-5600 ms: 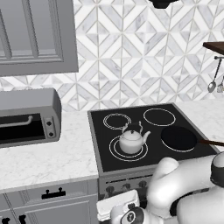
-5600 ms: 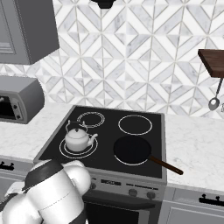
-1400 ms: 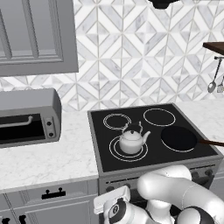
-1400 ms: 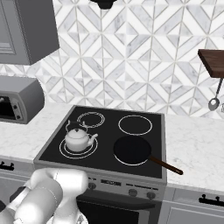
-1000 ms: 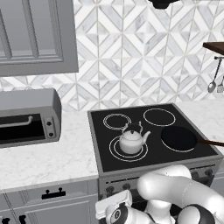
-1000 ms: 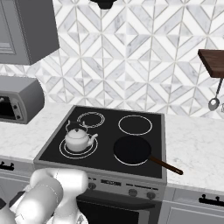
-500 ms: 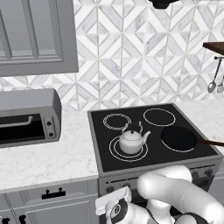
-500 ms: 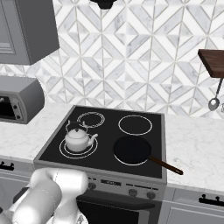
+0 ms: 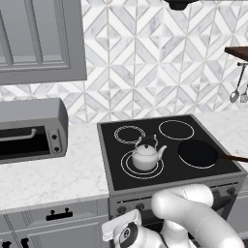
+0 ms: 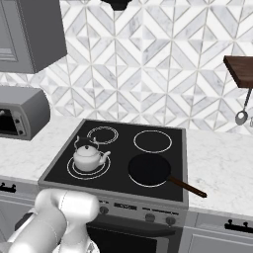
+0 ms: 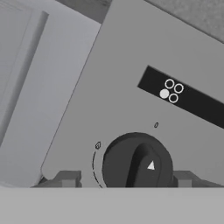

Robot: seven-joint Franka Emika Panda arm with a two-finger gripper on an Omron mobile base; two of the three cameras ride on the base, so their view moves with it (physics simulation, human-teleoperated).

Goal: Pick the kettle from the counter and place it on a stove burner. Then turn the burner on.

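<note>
Arm (image 9: 193, 213) lowered since earliest frames, elbow now below cooktop front edge; over last second, only slight shift.

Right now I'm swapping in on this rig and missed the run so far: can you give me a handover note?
Gripper: open, one fingertip on each side of the dark stove knob, not closed on it.
Kettle: upright on the stove burner, the large double ring at the cooktop's front left, off the counter.
Black pan: on the front right burner.
Done: the kettle is placed.
Left: close on the knob and turn it to switch the burner on. The panel icon by this knob has one of four dots filled; check that it matches the kettle's burner.
</note>
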